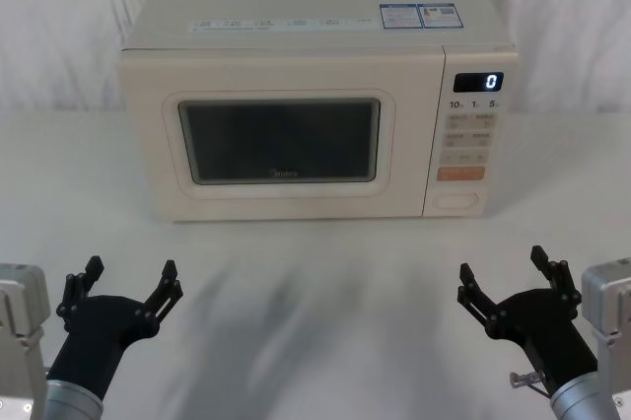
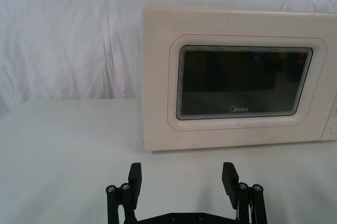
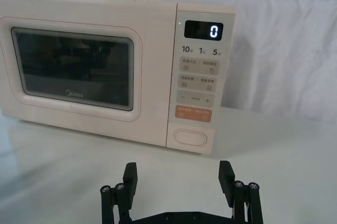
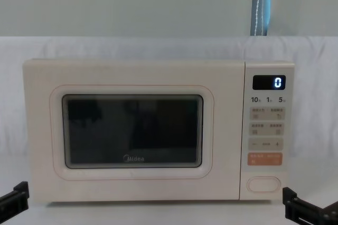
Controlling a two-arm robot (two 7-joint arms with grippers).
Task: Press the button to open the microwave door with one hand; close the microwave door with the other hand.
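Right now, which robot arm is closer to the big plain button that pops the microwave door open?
The right one. The wide cream pill-shaped button sits at the bottom of the panel on the microwave's right side, and the black two-finger right gripper waits open almost straight before it. The black left gripper faces the cream door.

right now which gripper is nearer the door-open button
Right. The right gripper hovers open just in front of the button; the left gripper hovers open far across, before the microwave's other end.

The left wrist view cuts the microwave (image 2: 158,77) off at its right edge, hiding the control panel. The small beige keys (image 1: 468,129) carry lettering too small to read. In the chest view, both pincers are cropped to fingertips at the lower corners.
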